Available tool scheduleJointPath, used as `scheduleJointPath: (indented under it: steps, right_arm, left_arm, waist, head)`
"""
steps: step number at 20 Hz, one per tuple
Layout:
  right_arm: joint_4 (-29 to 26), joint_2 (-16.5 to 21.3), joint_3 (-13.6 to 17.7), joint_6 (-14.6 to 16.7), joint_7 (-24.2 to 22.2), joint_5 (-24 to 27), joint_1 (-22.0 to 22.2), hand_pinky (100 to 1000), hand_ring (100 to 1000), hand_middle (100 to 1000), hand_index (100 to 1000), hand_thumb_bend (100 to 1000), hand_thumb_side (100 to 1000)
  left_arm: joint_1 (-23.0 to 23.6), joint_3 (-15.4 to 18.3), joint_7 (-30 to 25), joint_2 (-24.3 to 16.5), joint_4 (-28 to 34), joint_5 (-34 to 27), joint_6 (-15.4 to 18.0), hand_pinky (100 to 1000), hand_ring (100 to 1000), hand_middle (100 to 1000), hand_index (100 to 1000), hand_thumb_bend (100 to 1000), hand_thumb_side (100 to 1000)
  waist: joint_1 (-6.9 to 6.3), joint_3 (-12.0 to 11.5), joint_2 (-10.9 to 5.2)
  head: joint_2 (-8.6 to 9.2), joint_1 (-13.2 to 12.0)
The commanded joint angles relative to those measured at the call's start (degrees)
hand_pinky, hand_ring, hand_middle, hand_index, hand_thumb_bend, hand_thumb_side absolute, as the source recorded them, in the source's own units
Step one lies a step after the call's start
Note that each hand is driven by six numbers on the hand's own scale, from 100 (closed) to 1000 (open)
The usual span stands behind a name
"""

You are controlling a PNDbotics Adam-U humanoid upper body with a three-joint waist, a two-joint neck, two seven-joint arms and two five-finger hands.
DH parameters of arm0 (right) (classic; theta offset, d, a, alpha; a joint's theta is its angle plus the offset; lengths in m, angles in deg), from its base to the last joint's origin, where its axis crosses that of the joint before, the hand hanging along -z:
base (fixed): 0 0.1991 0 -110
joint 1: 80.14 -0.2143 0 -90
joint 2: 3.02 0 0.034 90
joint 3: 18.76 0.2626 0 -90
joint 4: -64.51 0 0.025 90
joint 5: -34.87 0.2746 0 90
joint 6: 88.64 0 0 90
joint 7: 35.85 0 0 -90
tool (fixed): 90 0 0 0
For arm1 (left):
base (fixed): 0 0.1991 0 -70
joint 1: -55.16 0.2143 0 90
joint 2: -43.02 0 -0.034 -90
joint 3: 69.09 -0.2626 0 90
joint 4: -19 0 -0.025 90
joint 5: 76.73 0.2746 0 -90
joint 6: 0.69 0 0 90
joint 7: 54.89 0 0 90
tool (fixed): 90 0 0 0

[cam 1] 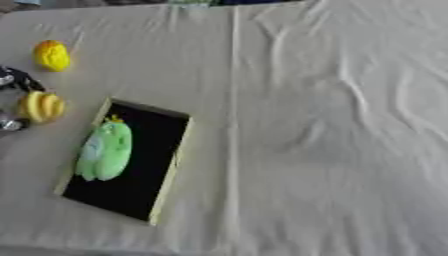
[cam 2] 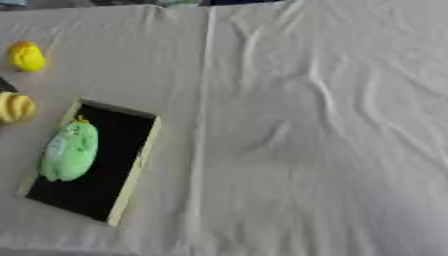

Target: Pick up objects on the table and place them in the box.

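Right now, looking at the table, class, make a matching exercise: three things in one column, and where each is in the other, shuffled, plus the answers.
Things:
1. green toy
2. banana bunch
3. round yellow fruit

Places:
A. on the cloth, farthest back at the left
B. inside the black-bottomed box
C. at the left hand, by the left edge

Pairs: 1-B, 2-C, 3-A

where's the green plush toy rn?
In the left eye view, the green plush toy lies inside the black box, against its left wall, on the table's left side, below the banana bunch.

Plush toy [cam 1: 105, 151] in box [cam 1: 166, 165]; two fruits [cam 1: 42, 106] behind-left.
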State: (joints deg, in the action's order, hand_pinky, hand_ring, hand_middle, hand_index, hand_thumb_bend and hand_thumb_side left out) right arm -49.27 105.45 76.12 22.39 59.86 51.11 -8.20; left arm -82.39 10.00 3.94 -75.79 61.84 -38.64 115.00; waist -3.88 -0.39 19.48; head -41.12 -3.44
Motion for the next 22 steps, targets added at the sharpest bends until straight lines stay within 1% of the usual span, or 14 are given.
scheduleJointPath:
  steps: [1, 2, 3, 6, 9, 12, 14, 18, 22]
  right_arm:
    - [-0.82, 0.58, 0.34, -0.19, -0.36, 0.34, -0.12, 984, 836, 659, 840, 100, 526]
    - [-0.82, 0.55, 0.33, -0.25, -0.44, 0.38, -0.07, 984, 836, 659, 841, 100, 527]
    - [-0.82, 0.54, 0.34, -0.28, -0.51, 0.43, -0.01, 984, 837, 659, 841, 100, 527]
    - [-0.82, 0.67, 0.42, -0.16, -0.65, 0.55, 0.13, 984, 837, 659, 841, 100, 526]
    - [-0.82, 0.94, 0.64, 0.2, -0.47, 0.66, 0.19, 983, 837, 660, 841, 100, 526]
    - [-0.82, 1.15, 0.73, 0.48, -0.24, 0.74, 0.21, 983, 837, 662, 842, 100, 526]
    - [-0.82, 1.14, 0.71, 0.54, -0.16, 0.85, 0.15, 983, 837, 662, 842, 100, 526]
    - [-0.82, 1.1, 0.67, 0.57, -0.19, 1.01, 0.05, 983, 837, 662, 842, 100, 526]
    - [-0.82, 1.15, 0.66, 0.76, -0.26, 1.15, -0.21, 983, 838, 662, 842, 100, 526]
  left_arm:
    - [-1.68, 1.86, -1.26, -1.72, 2.07, 0.83, -1.56, 718, 651, 560, 660, 234, 100]
    - [-1.85, 2.33, -0.67, -1.85, 3.15, 1.42, -2.32, 678, 606, 498, 589, 235, 100]
    - [-1.83, 2.67, 1.33, -1.93, 4.61, 2.06, -3.23, 654, 575, 463, 546, 225, 100]
    - [-0.92, 2.6, 7.32, -2.43, 10.0, 2.12, -4.8, 638, 552, 442, 520, 193, 100]
    - [0.09, 2.34, 10.04, -3.89, 18.45, -0.69, -5.05, 637, 544, 439, 514, 164, 100]
    - [1.01, 1.94, 10.79, -5.26, 27.34, -3.97, -6.02, 632, 535, 434, 508, 147, 100]
    - [1.53, 1.48, 10.74, -5.9, 32.72, -5.37, -7.45, 627, 532, 433, 506, 143, 100]
    - [3.7, -0.7, 10.55, -7.52, 42.85, -8.2, -9.5, 624, 527, 429, 504, 160, 100]
    - [6.52, -3.18, 10.77, -9.0, 53.75, -10.38, -11.31, 626, 526, 428, 503, 144, 100]
  waist:
    - [0.04, -0.1, -1.01]
    - [0.07, -0.12, -1.04]
    - [0.14, -0.14, -1.05]
    - [0.35, -0.17, -1.06]
    - [0.56, -0.4, -1.14]
    - [0.76, -0.74, -1.3]
    - [0.86, -0.94, -1.4]
    - [0.98, -0.93, -1.43]
    - [1.06, -0.66, -1.23]
  head:
    - [0.04, -0.21]
    - [-0.01, -0.2]
    - [-0.04, -0.18]
    - [-0.15, -0.13]
    - [-0.31, 0.19]
    - [-0.38, 0.57]
    - [-0.39, 0.71]
    - [-0.43, 0.8]
    - [-0.56, 0.77]
